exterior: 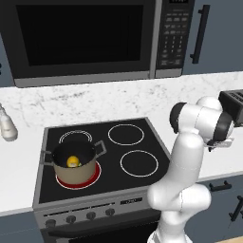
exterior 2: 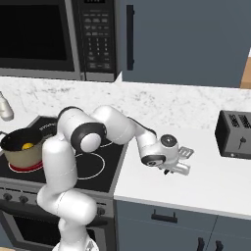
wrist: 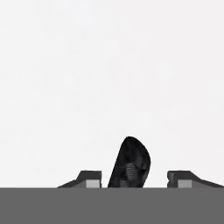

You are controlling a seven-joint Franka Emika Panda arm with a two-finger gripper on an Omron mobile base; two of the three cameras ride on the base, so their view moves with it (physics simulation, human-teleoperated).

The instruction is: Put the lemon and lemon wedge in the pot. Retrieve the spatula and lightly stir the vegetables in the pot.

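While two-finger gripper [wrist: 135,181] hovered: jaws apart, either side of black-handled grey metal spatula [wrist: 130,164] (not gripping)
Tan round pot [exterior: 76,173]: held small yellow lemon [exterior: 72,162]

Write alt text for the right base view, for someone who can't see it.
A white robot arm reaches its claw down to the white counter right of the stove. A tan pot with a lemon inside sits on a glowing burner; a toaster stands far right.

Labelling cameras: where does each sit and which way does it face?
Left base view: behind the arm, left; looks down at stove and pot; arm at lower right.
Right base view: behind, right; looks down at counter and toaster; arm from lower left.
Hand view: on the hand, facing the counter; gripper straddles the spatula.
Base views share pot and arm.
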